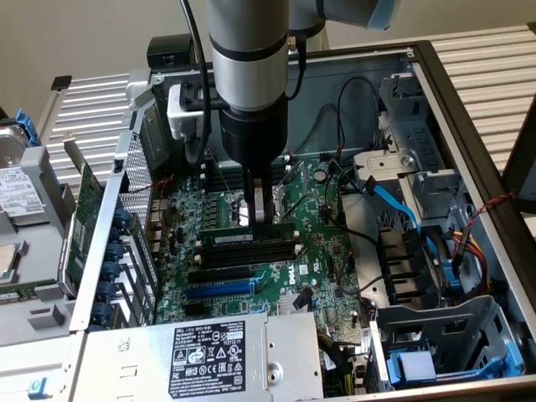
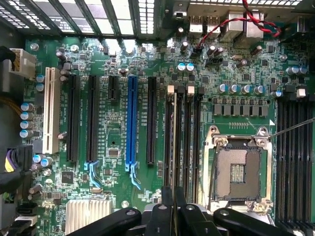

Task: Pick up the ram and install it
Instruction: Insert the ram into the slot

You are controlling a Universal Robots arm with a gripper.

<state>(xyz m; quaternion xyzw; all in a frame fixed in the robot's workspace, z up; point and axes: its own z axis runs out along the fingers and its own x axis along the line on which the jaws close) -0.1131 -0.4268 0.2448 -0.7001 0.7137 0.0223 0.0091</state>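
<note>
The ram [image 1: 243, 239] is a narrow green stick with a small white label. It stands on edge along a black memory slot [image 1: 251, 251] on the motherboard. My gripper [image 1: 260, 219] comes straight down onto its upper edge, slightly toward the exterior view's right of its middle. In the wrist view the ram [image 2: 175, 142] shows edge-on as a thin line between the slots with white end clips [image 2: 171, 89]. It runs into my gripper [image 2: 170, 204], whose black fingers [image 2: 161, 212] are pressed together on it. I cannot tell how deep the ram sits in the slot.
The open CPU socket [image 2: 239, 172] lies beside the memory slots, with more slots [image 2: 293, 162] beyond it. Blue and black expansion slots [image 2: 131, 123] lie on the other side. A power supply [image 1: 209, 352], blue cable [image 1: 394, 203] and case walls [image 1: 469, 126] hem the board.
</note>
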